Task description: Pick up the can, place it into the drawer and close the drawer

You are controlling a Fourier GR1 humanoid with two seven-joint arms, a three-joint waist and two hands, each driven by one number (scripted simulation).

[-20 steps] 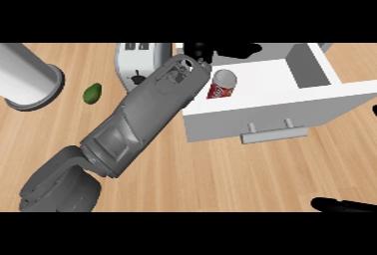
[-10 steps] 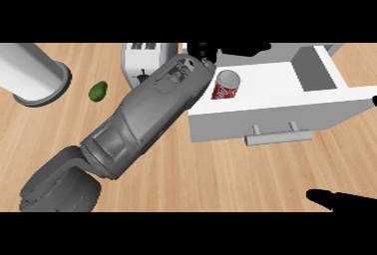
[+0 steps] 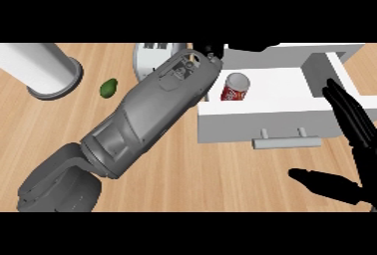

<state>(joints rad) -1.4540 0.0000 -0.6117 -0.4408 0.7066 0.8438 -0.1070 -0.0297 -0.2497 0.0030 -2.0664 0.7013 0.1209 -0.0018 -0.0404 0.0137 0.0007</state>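
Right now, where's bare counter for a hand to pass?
Free: the wood below the drawer handle, out to the right hand; also between the green fruit and left forearm. Crowded: around the can inside the drawer.

The can (image 3: 237, 87) is red with white lettering and a silvery top, and it lies inside the drawer (image 3: 265, 130), at the drawer's left end, close beside the left wall. It seems to lean a little rather than stand straight, though the steep view makes that hard to judge. The drawer is a white, open-topped box with a pale floor, pulled out across the bench (image 3: 221, 174) near its far right corner. Its front panel faces the near edge of the bench and carries a grey bar handle (image 3: 285, 142) on two short posts. Apart from the can, the drawer's floor shows bare.
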